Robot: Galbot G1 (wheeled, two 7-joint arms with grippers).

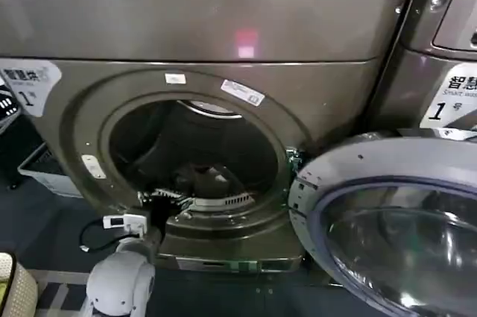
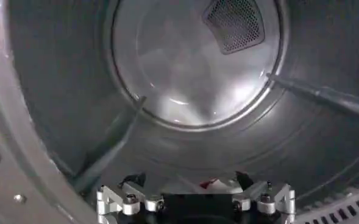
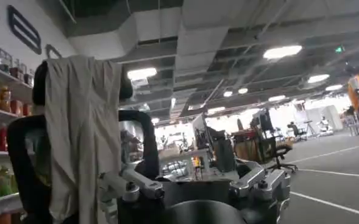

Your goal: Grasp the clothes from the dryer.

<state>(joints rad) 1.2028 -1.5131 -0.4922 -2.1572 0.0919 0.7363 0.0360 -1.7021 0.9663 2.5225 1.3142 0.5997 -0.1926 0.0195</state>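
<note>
The clothes (image 2: 182,186) are showing, as far as I can judge, only as a pale scrap with a red fleck at the bottom centre of the left wrist view. They are lying low between the black tips of the left hand (image 2: 188,181), but I cannot tell whether anything is touching them. That hand is standing wide, its two tips splayed well apart, and it is pointing into the drum (image 2: 197,79) of the dryer (image 1: 223,19). In the head view the left arm (image 1: 119,283) is reaching up from the lower left of the frame through the bottom of the porthole, where a dim lump is sitting on the drum floor. The round door (image 1: 387,220) is hanging open at the lower right. To do this step well, the hand probably needs to be sinking a little lower, so the tips are bracketing the bulk of the soft bundle and not skimming its top. It should be closing slowly, since loose fabric slips out of a shallow pinch. It should also be keeping off the drum paddle (image 2: 112,146) at the left of the frame and the ribbed grille (image 2: 344,210) at the lower right. The right hand (image 3: 197,195) is parked facing the open room, beside a pale cloth (image 3: 81,134) draped over a dark frame. Whether it is open or closed I cannot tell.
</note>
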